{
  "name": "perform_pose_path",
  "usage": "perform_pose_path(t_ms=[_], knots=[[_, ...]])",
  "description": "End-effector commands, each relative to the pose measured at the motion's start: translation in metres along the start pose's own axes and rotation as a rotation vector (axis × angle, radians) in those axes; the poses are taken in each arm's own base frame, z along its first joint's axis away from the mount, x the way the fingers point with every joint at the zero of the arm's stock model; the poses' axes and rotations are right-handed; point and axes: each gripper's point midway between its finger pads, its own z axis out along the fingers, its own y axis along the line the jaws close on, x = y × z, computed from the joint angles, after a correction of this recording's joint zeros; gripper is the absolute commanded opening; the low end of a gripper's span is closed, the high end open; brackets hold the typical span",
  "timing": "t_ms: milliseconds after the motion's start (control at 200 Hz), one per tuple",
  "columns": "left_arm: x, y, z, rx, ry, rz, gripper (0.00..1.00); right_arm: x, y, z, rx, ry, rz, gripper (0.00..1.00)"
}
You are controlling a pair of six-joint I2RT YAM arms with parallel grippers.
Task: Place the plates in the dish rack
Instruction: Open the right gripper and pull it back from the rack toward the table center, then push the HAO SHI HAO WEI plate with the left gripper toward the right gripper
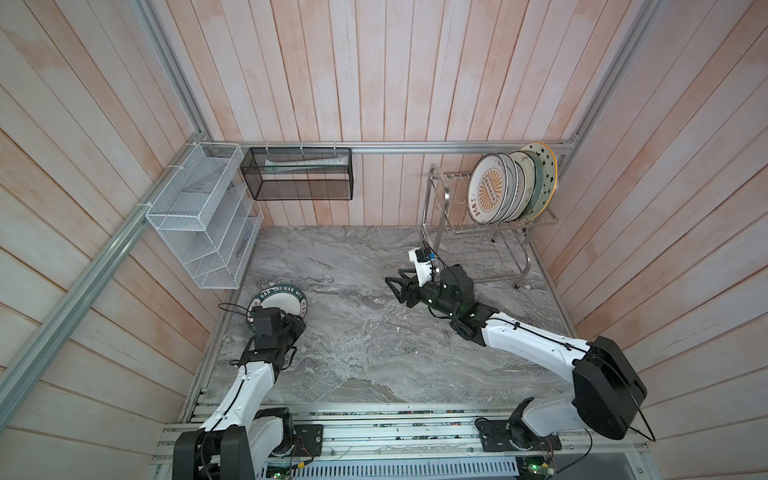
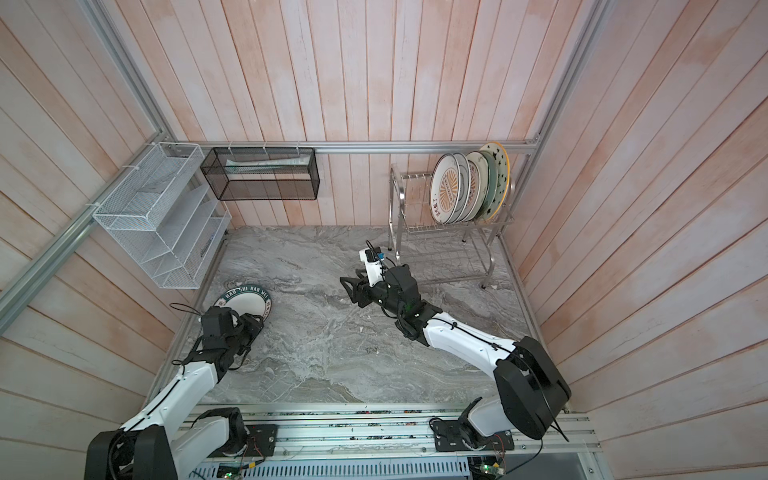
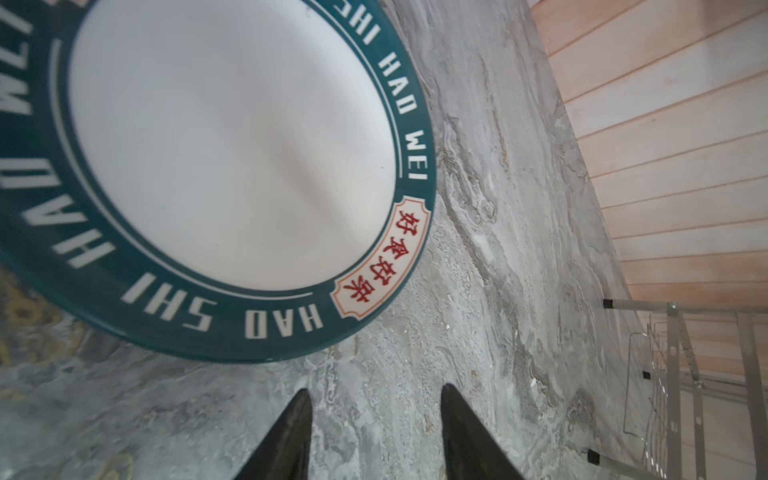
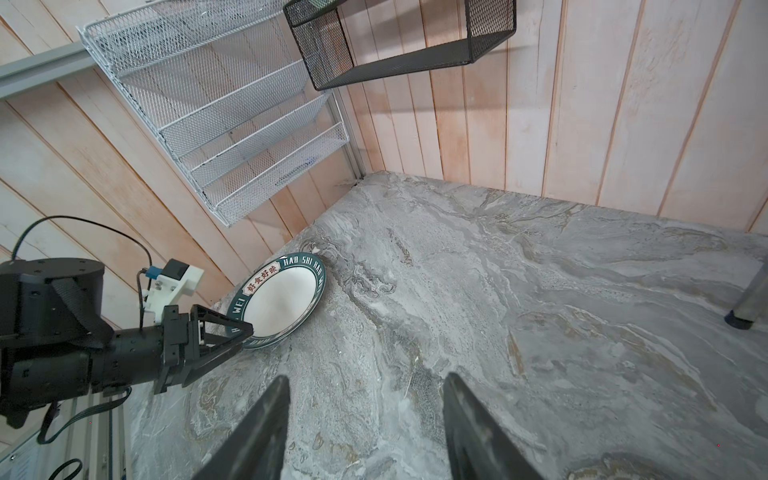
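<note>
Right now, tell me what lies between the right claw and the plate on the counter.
Nothing: bare counter runs from the right claw to the plate, clear in the right wrist view. The left claw is by the plate's rim.

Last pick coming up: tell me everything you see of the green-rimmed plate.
The green-rimmed plate is round and glossy, seemingly ceramic: white centre, dark-green rim with white lettering and a cream label in red characters. It lies face up on the marble counter by the left wall. The left end effector stands open just short of its rim.
</note>
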Motion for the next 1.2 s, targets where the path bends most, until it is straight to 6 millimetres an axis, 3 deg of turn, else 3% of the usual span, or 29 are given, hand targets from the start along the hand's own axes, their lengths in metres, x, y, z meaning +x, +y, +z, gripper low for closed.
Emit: perform_pose_path(t_ms=[0, 215, 410, 765, 1195], knots=[[-0.005, 0.010, -0.006, 0.001, -0.025, -0.082, 0.51, -0.012, 0.008, -0.001, -0.022, -0.019, -0.004, 0.59], [-0.010, 0.029, -0.014, -0.012, -0.059, -0.155, 0.51, -0.006, 0.005, -0.002, -0.006, -0.006, -0.012, 0.59], [-0.005, 0.040, -0.010, -0.002, -0.033, -0.213, 0.51, -0.001, 0.004, -0.001, -0.011, 0.008, -0.004, 0.59], [-0.007, 0.054, -0.004, 0.006, -0.040, -0.274, 0.50, 0.003, 0.002, 0.001, -0.004, 0.018, -0.001, 0.59], [-0.021, 0.062, 0.001, -0.003, -0.073, -0.275, 0.41, 0.008, 0.000, 0.002, -0.002, 0.031, 0.003, 0.58]])
